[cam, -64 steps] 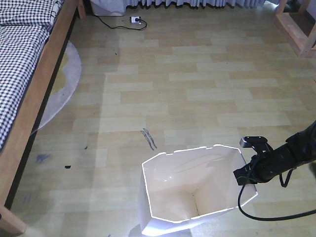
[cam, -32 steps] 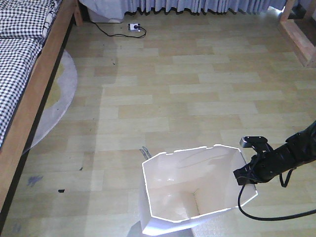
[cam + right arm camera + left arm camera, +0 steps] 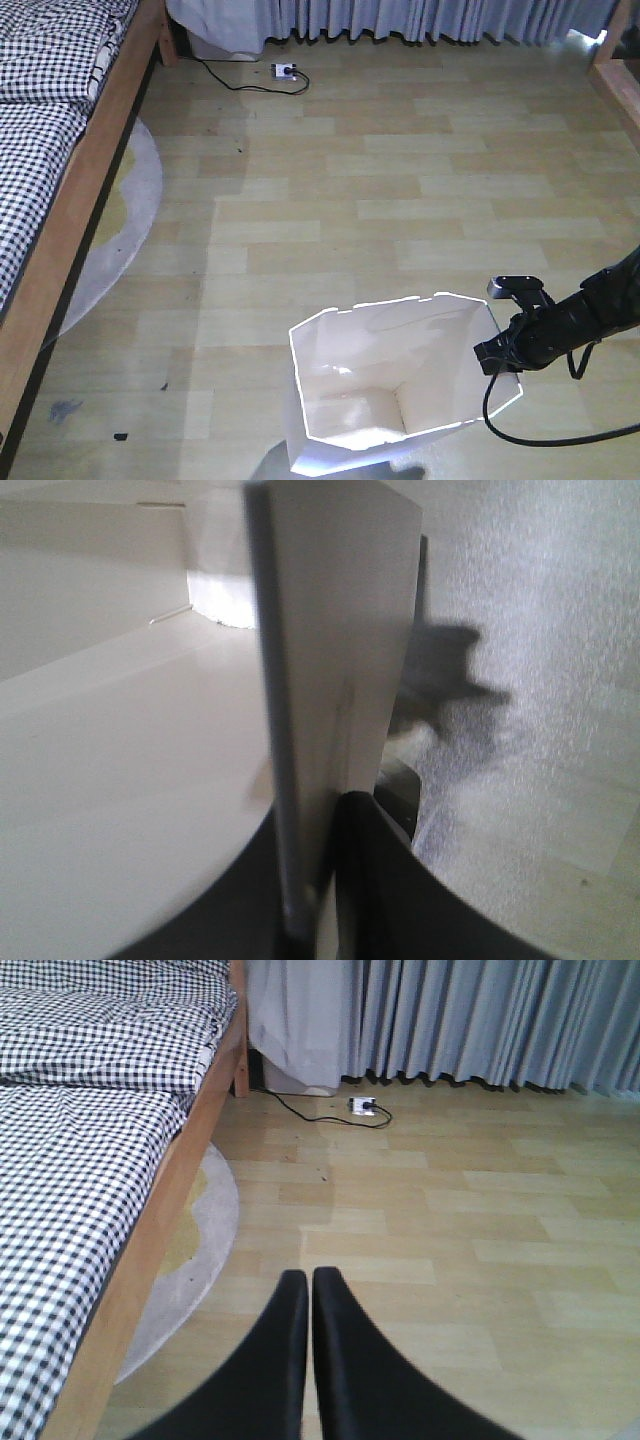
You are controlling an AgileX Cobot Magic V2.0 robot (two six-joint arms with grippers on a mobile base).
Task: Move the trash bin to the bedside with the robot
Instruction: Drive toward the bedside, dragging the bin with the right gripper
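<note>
The right gripper (image 3: 497, 357) pinches the thin wall of the trash bin (image 3: 380, 345) between its 2 fingers, likely so the bin can ride along to the bed (image 3: 75, 200), far off to its left, while the left gripper (image 3: 311, 1290) is squeezed closed on nothing.

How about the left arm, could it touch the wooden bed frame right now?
Probably not yet. Nothing blocks the left tool, whose fingers are shut, but the bed frame lies off to its side across open floor.
</note>
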